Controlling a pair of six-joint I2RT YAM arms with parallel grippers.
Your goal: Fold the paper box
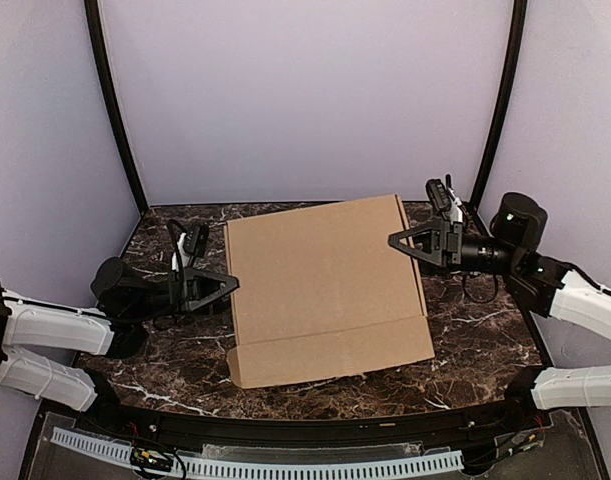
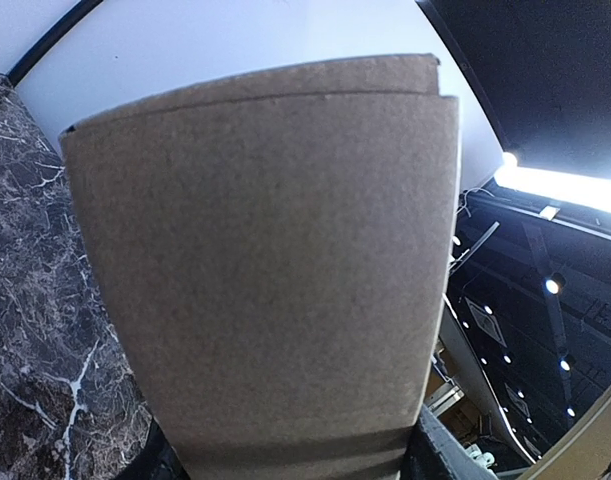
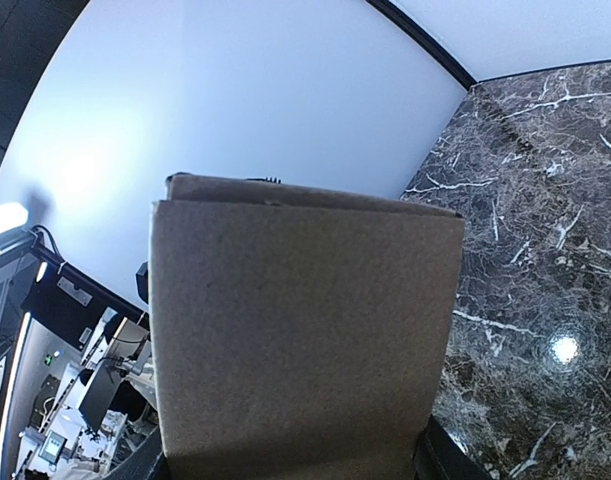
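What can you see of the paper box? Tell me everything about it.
The paper box is plain brown cardboard, folded into a shallow, closed rectangle. It is held up above the marble table, turned a little askew. A fold line crosses the top near its front edge, and a small tab juts at the near left corner. The left claw meets its left side and the right claw its right side. In both wrist views its wall spans each claw's opening.
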